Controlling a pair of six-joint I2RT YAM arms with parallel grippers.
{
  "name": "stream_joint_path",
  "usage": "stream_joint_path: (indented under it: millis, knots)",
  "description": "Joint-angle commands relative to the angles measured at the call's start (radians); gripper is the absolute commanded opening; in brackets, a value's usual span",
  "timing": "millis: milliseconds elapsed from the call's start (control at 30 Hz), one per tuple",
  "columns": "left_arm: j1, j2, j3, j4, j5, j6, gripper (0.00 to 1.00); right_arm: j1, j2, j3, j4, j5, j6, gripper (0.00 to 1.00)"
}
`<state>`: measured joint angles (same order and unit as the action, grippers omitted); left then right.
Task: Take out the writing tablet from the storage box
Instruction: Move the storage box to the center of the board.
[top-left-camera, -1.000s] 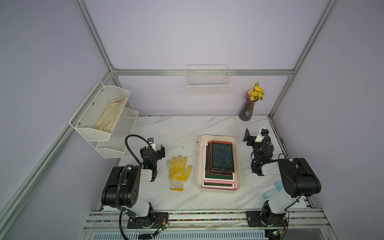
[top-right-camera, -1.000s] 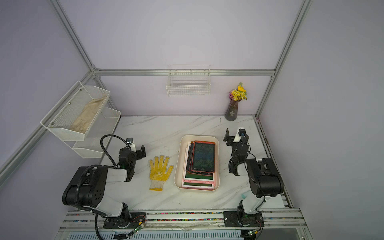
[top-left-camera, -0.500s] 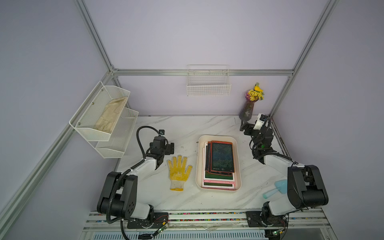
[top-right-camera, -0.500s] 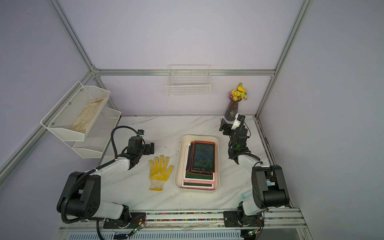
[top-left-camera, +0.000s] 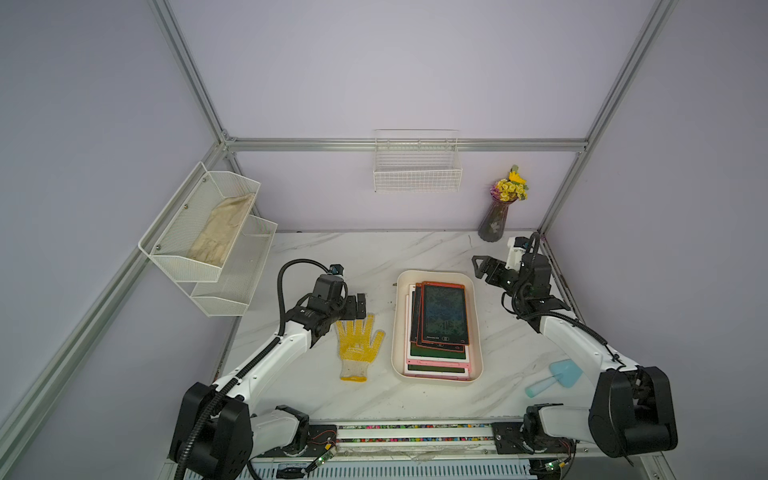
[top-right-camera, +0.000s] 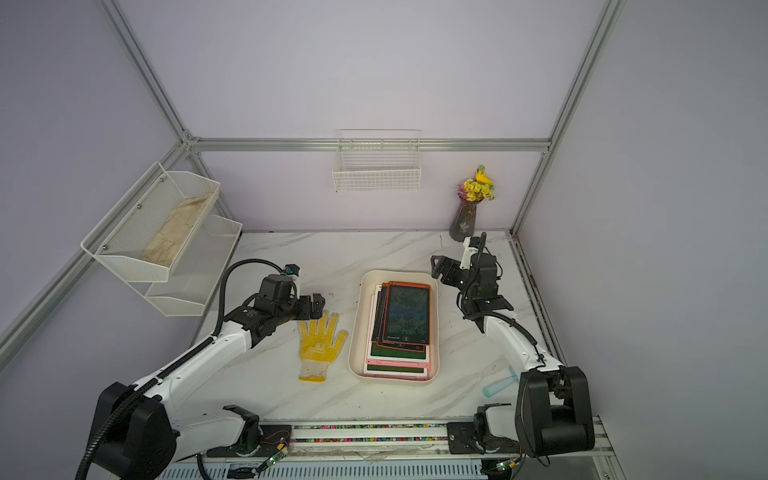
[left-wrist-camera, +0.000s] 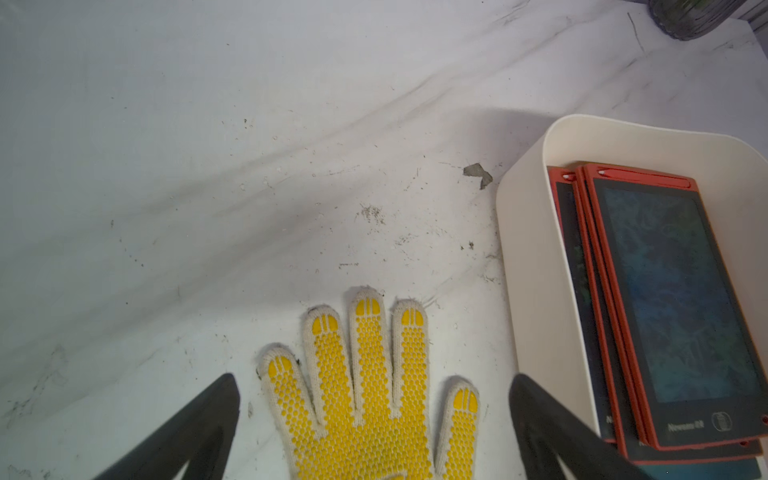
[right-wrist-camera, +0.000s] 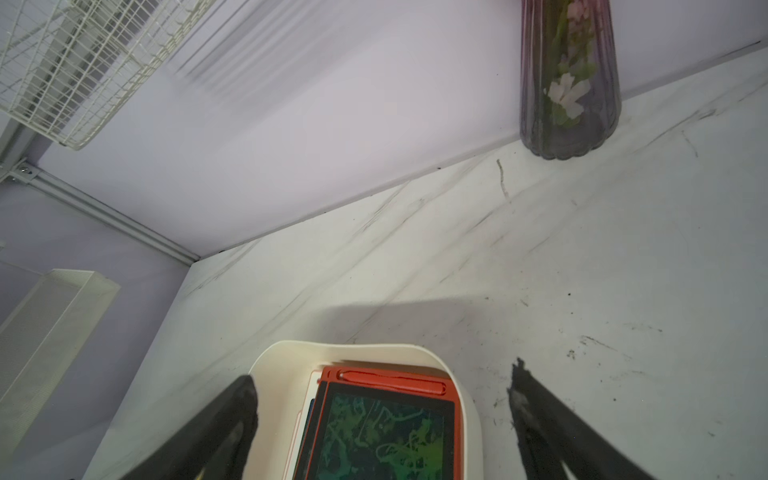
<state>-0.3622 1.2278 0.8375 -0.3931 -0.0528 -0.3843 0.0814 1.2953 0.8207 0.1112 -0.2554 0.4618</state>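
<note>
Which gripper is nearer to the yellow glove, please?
Left. The left gripper hangs open over the glove's fingertips. The right gripper, also open, is on the other side of the storage box, by its far corner.

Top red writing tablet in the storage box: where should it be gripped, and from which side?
Probably the far short edge of the red tablet, from above: it lies flat on top, with a gap to the storage box wall there.
</note>
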Motion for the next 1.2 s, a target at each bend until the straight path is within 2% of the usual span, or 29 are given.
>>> stream_joint_path:
  millis: [0,300,433,500,733,1033,1167]
  knots:
    - [-0.026,-0.006,0.111,-0.054,0.064,-0.050,1.00,0.003,-0.030,-0.017,-0.080,-0.097,0.053,0.95]
    - [-0.077,0.063,0.125,-0.058,0.087,-0.087,1.00,0.003,0.052,0.034,-0.191,-0.084,0.037,0.85]
    - [-0.094,0.100,0.139,-0.058,0.080,-0.081,1.00,0.001,0.106,0.020,-0.185,-0.104,0.038,0.81]
    - [-0.102,0.119,0.151,-0.057,0.086,-0.075,0.98,0.003,0.128,0.014,-0.180,-0.119,0.036,0.76]
    - [-0.137,0.176,0.210,-0.053,0.145,-0.086,0.95,0.002,0.156,-0.019,-0.185,-0.127,0.033,0.69]
    - [-0.215,0.335,0.291,-0.054,0.166,-0.073,0.93,0.002,0.188,-0.032,-0.212,-0.111,0.016,0.62]
    - [-0.234,0.392,0.316,-0.055,0.181,-0.070,0.85,0.003,0.209,-0.025,-0.219,-0.075,0.006,0.58]
